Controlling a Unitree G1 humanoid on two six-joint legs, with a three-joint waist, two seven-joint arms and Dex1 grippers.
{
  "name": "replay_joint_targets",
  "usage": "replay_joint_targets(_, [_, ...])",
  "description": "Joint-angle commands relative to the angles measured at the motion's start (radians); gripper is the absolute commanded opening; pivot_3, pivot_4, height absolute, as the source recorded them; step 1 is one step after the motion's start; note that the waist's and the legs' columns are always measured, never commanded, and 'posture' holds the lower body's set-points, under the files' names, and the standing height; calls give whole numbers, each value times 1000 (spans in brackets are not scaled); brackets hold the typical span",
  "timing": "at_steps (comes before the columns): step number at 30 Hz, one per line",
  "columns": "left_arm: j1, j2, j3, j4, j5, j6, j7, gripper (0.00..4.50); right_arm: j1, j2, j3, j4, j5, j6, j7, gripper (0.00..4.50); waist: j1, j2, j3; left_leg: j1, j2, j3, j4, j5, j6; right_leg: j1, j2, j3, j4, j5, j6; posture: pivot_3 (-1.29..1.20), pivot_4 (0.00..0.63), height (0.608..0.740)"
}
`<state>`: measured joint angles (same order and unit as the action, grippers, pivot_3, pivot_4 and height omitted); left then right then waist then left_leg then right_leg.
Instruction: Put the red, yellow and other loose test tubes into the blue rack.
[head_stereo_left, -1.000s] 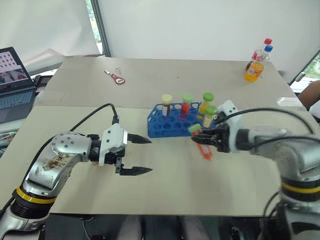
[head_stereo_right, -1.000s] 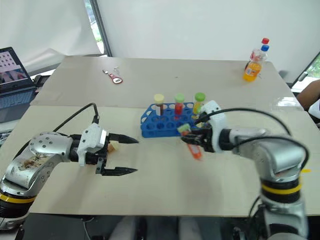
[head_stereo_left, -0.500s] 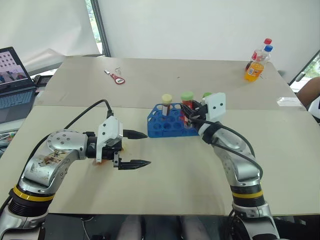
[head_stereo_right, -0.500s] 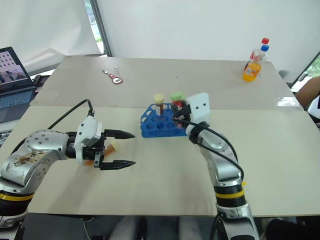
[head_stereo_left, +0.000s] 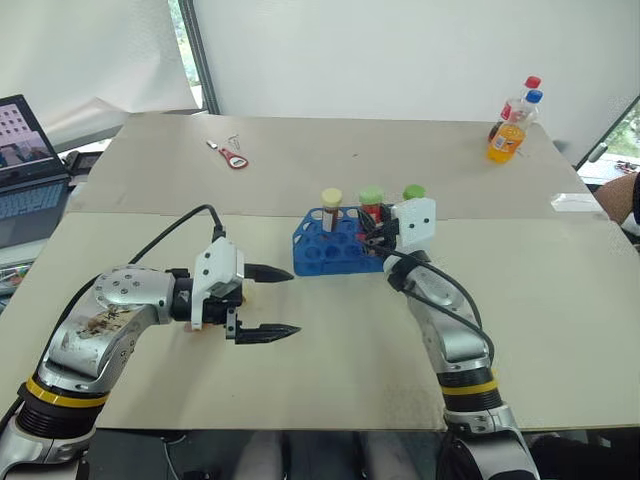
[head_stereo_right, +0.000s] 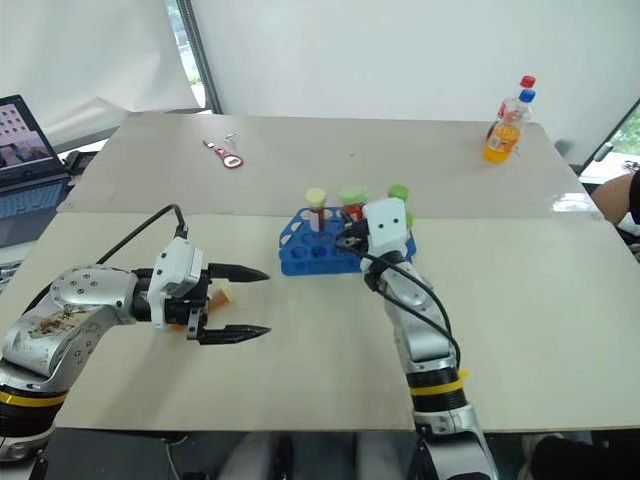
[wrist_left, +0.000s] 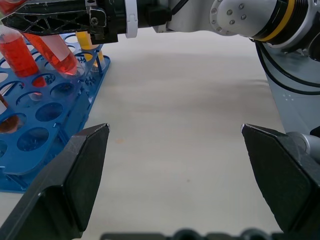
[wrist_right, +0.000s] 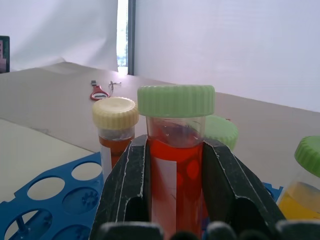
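One red tube (wrist_right: 176, 165) now upright in blue rack (head_stereo_left: 325, 252), clamped by right fingers (wrist_right: 227, 180); left fingers (head_stereo_left: 270, 272) wide.

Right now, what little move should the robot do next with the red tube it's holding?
Probably let go of it. The right gripper is shut on the red tube, held upright in the blue rack, already seated.

Right pincer (head_stereo_left: 372, 238) at the blue rack (head_stereo_left: 325, 243) — left pincer (head_stereo_left: 281, 300) agape, well apart.
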<state>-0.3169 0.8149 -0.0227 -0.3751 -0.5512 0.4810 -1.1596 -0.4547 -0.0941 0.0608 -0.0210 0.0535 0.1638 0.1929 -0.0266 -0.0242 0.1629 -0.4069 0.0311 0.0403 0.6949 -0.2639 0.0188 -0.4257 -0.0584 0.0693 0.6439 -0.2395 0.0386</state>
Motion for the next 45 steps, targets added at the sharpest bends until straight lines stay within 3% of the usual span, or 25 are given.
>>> replay_joint_targets(1, [-8,-15,25,-10,-12,-5,25,4500,12,20,-12,14,-6,-87,-26,998,-3,0,0,0,0,0,0,0,0,0,0,0,0,0,0,0,150,740])
replay_joint_targets(9, [-61,-83,50,-48,-77,159,198,4500,70,66,-34,67,9,-192,-52,998,-10,0,0,1,0,-3,0,0,0,1,0,0,2,0,0,0,150,740])
replay_joint_targets(10, [-67,-86,50,-48,-74,169,215,4500,73,65,-32,71,7,-198,-48,1798,-10,0,0,1,0,-3,0,0,0,1,0,0,3,0,0,0,150,740])
replay_joint_targets(11, [-74,-87,51,-49,-71,177,227,4500,77,65,-30,70,8,-201,-43,2228,-11,0,0,1,0,-4,0,0,0,1,0,0,3,0,0,0,150,740])
replay_joint_targets(17, [-123,-32,52,-56,-49,242,271,4500,124,16,-5,-35,-3,-103,-2,4335,-13,0,0,1,0,-4,0,0,0,1,0,0,3,0,0,0,150,740])
replay_joint_targets(19, [-149,18,49,-64,-42,283,268,4500,167,-26,4,-111,-1,-45,31,4335,-13,0,0,0,0,-4,0,0,0,0,0,0,3,0,0,0,150,740])
replay_joint_targets(23, [-233,207,1,-68,-29,458,227,4500,283,-198,-14,-368,88,132,188,4335,-8,0,0,0,-1,-5,-1,0,0,1,0,0,2,0,0,0,150,740])
replay_joint_targets(28, [-265,389,-117,-85,-10,585,132,4500,275,-441,-37,-590,371,398,465,4335,-18,-1,1,2,0,-3,-1,0,0,2,1,0,-1,-1,0,0,150,740])
replay_joint_targets(30, [-279,420,-173,-81,15,585,99,4500,232,-521,-37,-628,458,478,541,4335,-17,-1,1,2,1,-3,-1,0,0,2,2,0,-1,-1,0,0,150,740])
replay_joint_targets(36, [-361,400,-352,28,174,542,66,4500,140,-699,-19,-681,622,629,700,4335,9,-2,2,1,0,2,0,0,0,2,3,0,-1,-2,-1,0,150,740])
replay_joint_targets(45, [-428,228,-443,187,289,566,89,4500,124,-719,-41,-684,679,665,676,4335,25,-5,3,-2,0,3,2,0,0,1,2,0,-2,-2,-1,0,150,740])
